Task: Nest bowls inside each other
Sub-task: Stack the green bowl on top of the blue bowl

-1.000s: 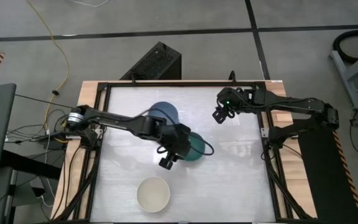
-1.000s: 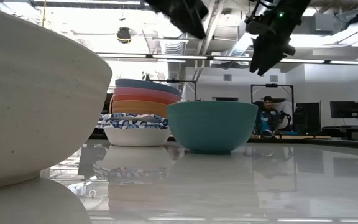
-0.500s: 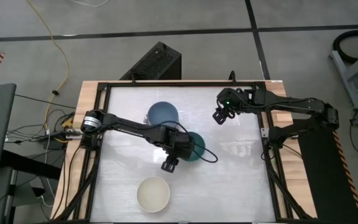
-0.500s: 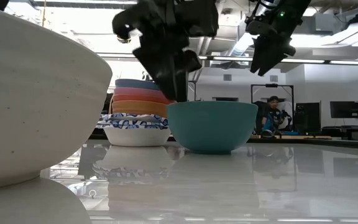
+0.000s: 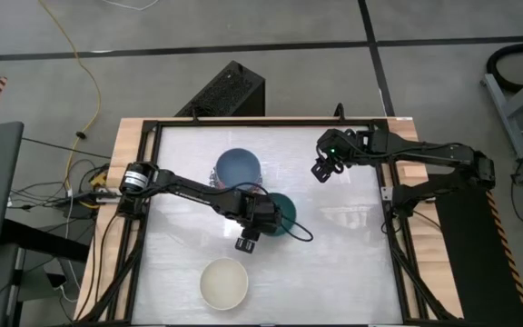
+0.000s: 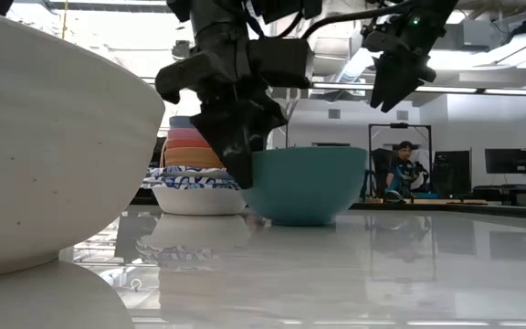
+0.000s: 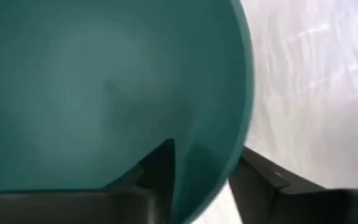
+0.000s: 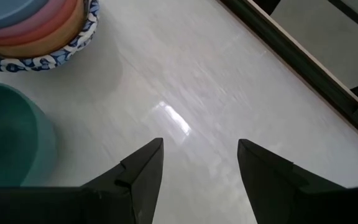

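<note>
A teal-green bowl (image 5: 282, 211) (image 6: 313, 187) stands upright on the white table, right of a stack of nested bowls (image 5: 239, 166) (image 6: 204, 169) with a blue one on top and a blue-patterned white one at the bottom. A cream bowl (image 5: 223, 283) (image 6: 44, 137) sits near the front edge. My left gripper (image 5: 266, 221) (image 7: 207, 162) is down at the teal bowl's left rim, its fingers astride the wall. My right gripper (image 5: 319, 171) (image 8: 201, 155) hangs open above bare table to the right of the stack, holding nothing. My left gripper comes steeply from above at the teal bowl's left rim (image 7: 219, 180). One finger (image 7: 160, 171) is inside, against the inner wall; the other finger (image 7: 260, 183) is outside, where a thin strip of table still shows beside the wall. The bowl rests on the table.
A black frame (image 5: 243, 121) borders the table on all sides. Bare table lies to the right of the teal bowl and along the front right. A person (image 6: 400, 169) sits in the room far behind the table.
My left gripper has come down from above the bowls to the teal bowl's left rim and tipped more steeply downward, so its fingers now stand astride the wall. The teal bowl has shifted slightly to the left.
</note>
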